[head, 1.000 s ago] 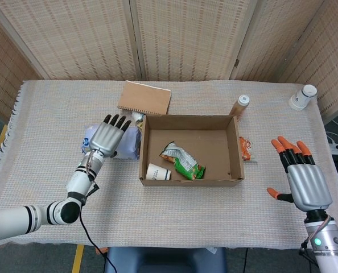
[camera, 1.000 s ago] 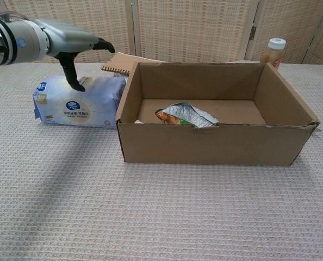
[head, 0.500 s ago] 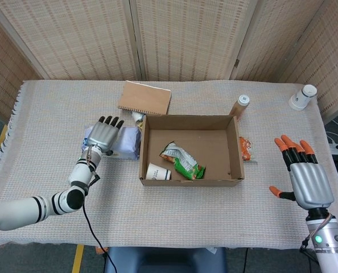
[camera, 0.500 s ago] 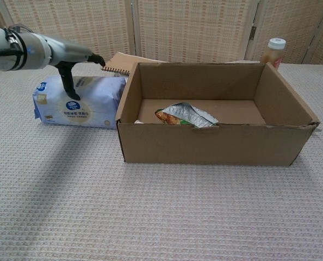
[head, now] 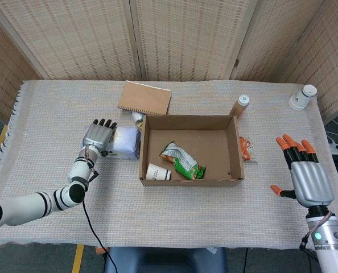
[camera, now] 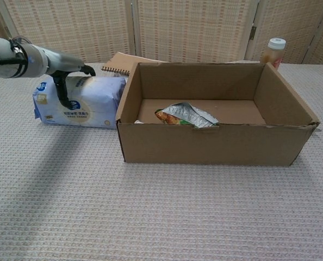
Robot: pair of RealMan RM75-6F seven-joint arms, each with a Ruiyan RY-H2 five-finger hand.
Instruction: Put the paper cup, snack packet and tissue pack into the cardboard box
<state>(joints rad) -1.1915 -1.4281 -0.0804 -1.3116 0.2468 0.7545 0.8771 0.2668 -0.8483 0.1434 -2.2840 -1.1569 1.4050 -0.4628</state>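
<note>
A: Why is the left hand [head: 98, 135] lying on the tissue pack [camera: 81, 100] at the cardboard box's [head: 190, 181] nine o'clock?

B: It is closing around it. The paper cup [head: 158, 172] and snack packet [head: 182, 160] are lying boxed; the right hand [head: 306, 178] is hanging released.

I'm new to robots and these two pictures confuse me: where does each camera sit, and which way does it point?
Head view: high up, looking down on the whole table; shows the left hand on the tissue pack and the open right hand.
Chest view: low, near table height, facing the cardboard box side-on; only the left hand shows.
Shared: box, tissue pack, snack packet, left hand.
</note>
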